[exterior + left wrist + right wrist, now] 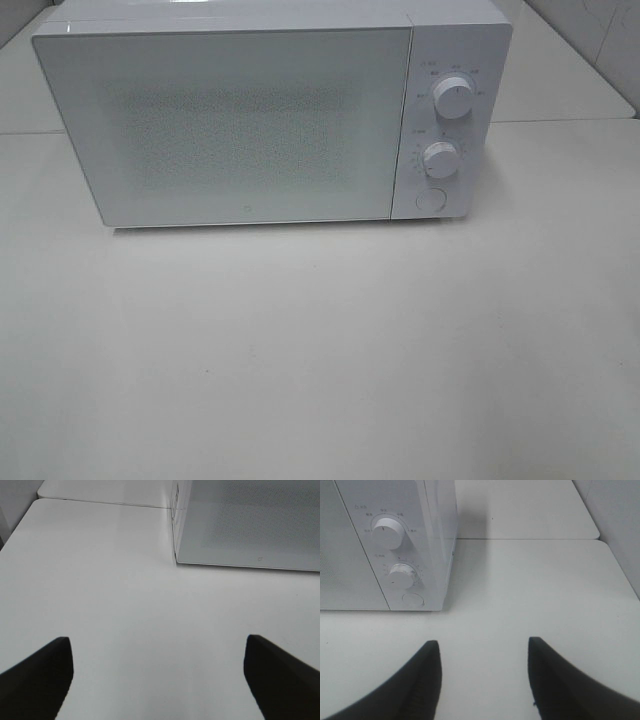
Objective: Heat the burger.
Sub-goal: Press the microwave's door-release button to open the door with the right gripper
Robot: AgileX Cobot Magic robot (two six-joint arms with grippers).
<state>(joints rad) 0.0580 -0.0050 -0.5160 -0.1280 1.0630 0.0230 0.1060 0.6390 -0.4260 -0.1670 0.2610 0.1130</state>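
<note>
microwave (250,120) sits at the far side of the table (320,350), door shut. the left gripper (156,645) has its jaws spread wide, the right gripper (483,642) narrower, both holding nothing. can't tell where the burger is

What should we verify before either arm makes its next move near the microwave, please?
1. Microwave door shut: ok.
2. Burger in sight: not ok, no view shows it.
3. Burger behind that door: cannot tell, nothing shows through.
4. Left gripper open, empty: ok.
5. Right gripper empty, jaws apart: ok.
6. Round button below the knobs unblocked: ok.
</note>
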